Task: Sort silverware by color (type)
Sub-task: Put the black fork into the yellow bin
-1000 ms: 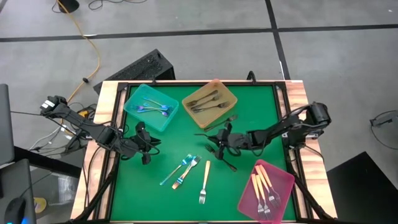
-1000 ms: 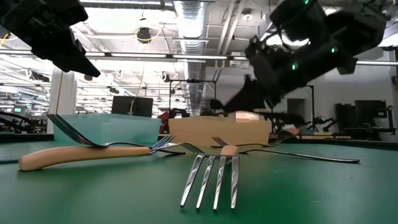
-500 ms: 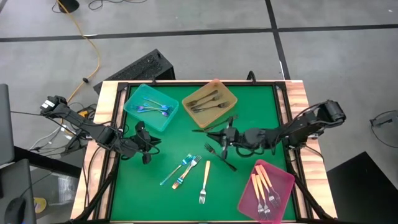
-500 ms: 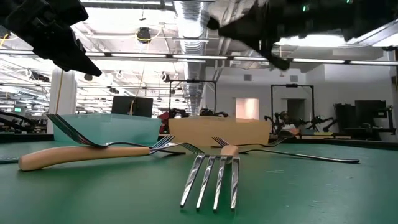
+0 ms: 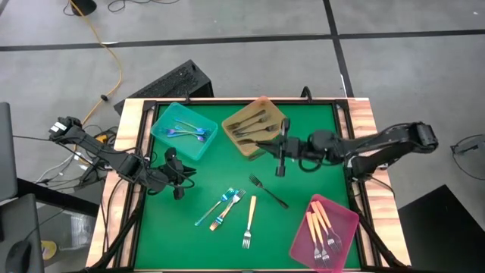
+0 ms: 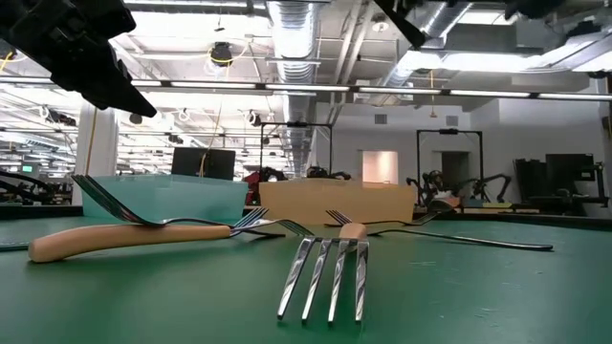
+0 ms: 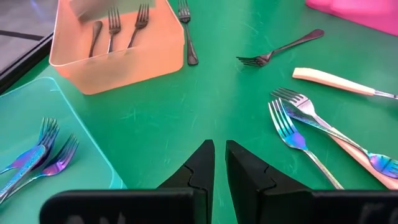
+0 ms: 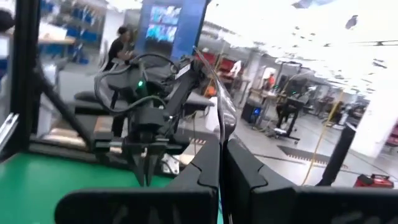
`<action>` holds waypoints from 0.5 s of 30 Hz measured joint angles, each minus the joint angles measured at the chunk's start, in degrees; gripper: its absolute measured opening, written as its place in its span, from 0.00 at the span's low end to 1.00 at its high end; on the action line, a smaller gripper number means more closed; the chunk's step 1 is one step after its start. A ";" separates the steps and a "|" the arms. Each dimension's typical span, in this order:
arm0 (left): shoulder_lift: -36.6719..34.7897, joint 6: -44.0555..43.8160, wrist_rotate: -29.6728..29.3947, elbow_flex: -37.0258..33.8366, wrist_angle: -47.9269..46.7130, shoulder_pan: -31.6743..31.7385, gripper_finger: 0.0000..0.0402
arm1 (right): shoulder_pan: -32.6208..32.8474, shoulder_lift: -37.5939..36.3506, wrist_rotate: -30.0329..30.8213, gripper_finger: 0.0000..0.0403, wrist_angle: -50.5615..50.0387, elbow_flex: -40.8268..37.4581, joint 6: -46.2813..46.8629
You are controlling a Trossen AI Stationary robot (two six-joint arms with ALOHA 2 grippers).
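- The right arm stretches from the tabletop's [image 5: 303, 125] right edge toward the amber tray [image 5: 279, 115], its forearm nearly level across the far half of the mat.
- The right gripper [image 5: 279, 146] is clamped on a dark fork [image 8: 222, 113], held above the mat just beside the amber tray's near-right corner; in the right wrist view the fork's thin stem rises from between the closed fingers [image 8: 205, 163].
- The left arm waits at the left side, its gripper [image 5: 179, 176] closed and empty, hovering near the teal tray [image 5: 161, 129].
- Compared with a second ago, the right arm has extended and risen: its gripper has travelled from mid-mat, near the loose dark forks [image 5: 268, 191], up toward the amber tray. In the low view it has gone from filling the upper right to showing only at the top edge.
- The left arm has not moved.
- Blue forks [image 5: 189, 132] lie in the teal tray, dark ones [image 5: 254, 126] in the amber tray, cream-handled ones [image 5: 321, 227] in the pink tray [image 5: 350, 221].
- Loose on the mat: two blue forks [image 5: 224, 199], two cream-handled forks [image 5: 249, 220] and two dark ones.
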 joint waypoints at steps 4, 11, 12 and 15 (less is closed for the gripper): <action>0.00 0.00 -0.67 0.00 -0.02 -0.01 0.06 | -4.65 -1.01 -5.50 0.08 -14.21 6.23 -1.64; 0.00 1.49 -1.06 -0.01 -0.04 -0.01 0.06 | -13.30 -0.85 -11.36 0.07 -33.95 14.97 -3.57; 0.00 1.49 -1.05 0.00 -0.04 0.00 0.06 | -14.34 -0.86 -11.48 0.07 -35.98 15.46 -3.97; 0.00 1.51 -1.07 -0.02 -0.04 0.00 0.06 | -17.29 -0.79 -11.72 0.07 -40.42 16.29 -5.34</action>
